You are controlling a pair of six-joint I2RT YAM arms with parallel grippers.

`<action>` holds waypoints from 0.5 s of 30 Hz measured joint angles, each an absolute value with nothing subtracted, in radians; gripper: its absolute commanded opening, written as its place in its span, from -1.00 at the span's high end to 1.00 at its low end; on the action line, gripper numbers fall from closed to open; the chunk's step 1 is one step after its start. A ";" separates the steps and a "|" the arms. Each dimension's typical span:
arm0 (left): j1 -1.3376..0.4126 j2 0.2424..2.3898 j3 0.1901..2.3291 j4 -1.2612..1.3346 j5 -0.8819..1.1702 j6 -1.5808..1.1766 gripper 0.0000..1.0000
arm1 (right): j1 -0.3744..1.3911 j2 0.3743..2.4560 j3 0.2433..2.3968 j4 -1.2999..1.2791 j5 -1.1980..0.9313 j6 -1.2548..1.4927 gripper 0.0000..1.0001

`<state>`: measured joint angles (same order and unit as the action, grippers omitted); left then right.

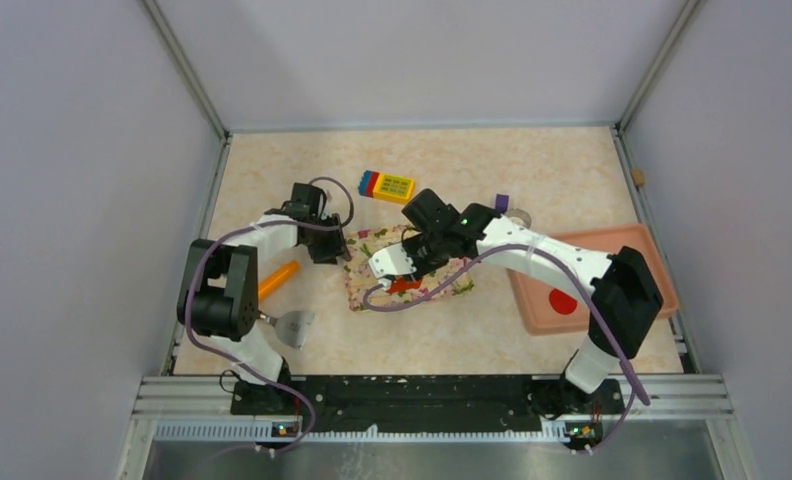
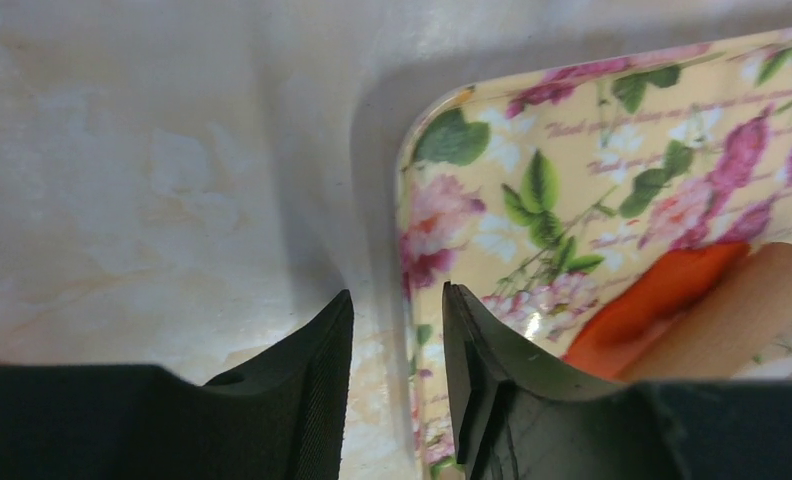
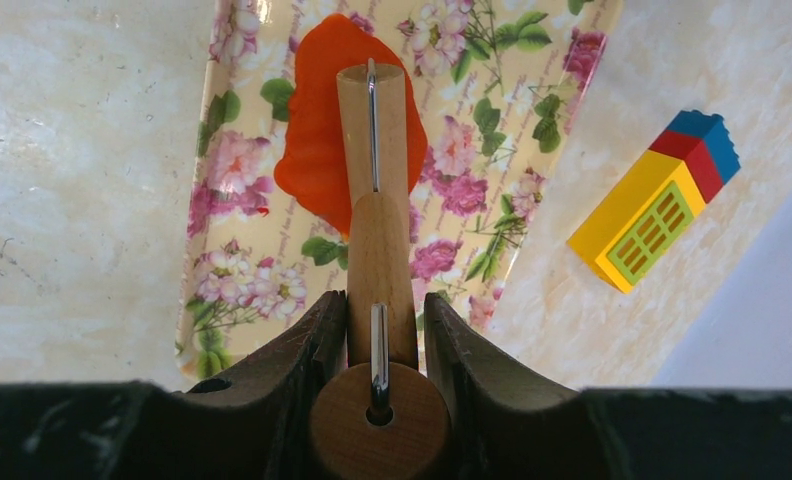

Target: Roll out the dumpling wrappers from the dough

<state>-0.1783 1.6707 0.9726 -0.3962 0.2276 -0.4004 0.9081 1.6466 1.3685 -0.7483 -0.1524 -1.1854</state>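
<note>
The dough (image 3: 312, 150) is a flattened red-orange patch on the floral tray (image 3: 242, 250), also seen as dough (image 1: 404, 286) in the top view. My right gripper (image 3: 382, 300) is shut on the handle of a wooden rolling pin (image 3: 377, 230), whose roller lies across the dough. My left gripper (image 2: 397, 295) stands at the floral tray's (image 2: 572, 180) left edge. Its jaws are narrowly open and straddle the rim with gaps on both sides. One dumpling wrapper (image 1: 562, 300), a flat red disc, lies in the terracotta tray (image 1: 652, 270) at right.
An orange carrot toy (image 1: 277, 278) and a metal scoop (image 1: 294, 326) lie by the left arm. A yellow, red and blue toy block (image 1: 387, 186) sits behind the floral tray. A small purple piece (image 1: 502, 203) lies near the right arm.
</note>
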 measured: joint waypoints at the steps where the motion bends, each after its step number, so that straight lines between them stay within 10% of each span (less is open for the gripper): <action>1: -0.178 1.686 0.973 -0.396 0.232 -0.403 0.29 | 0.908 1.654 1.369 -0.748 -0.155 -1.186 1.00; 8: -0.178 1.734 1.002 -0.386 0.267 -0.419 1.00 | 0.908 1.728 1.428 -0.766 -0.152 -1.196 1.00; 15: -0.172 1.744 1.012 -0.396 0.280 -0.425 1.00 | 0.910 1.858 1.541 -0.751 -0.104 -1.213 1.00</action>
<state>-0.1722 1.7439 1.0119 -0.3962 0.2798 -0.4252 0.9100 1.8580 1.5414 -0.7506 -0.1040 -1.2125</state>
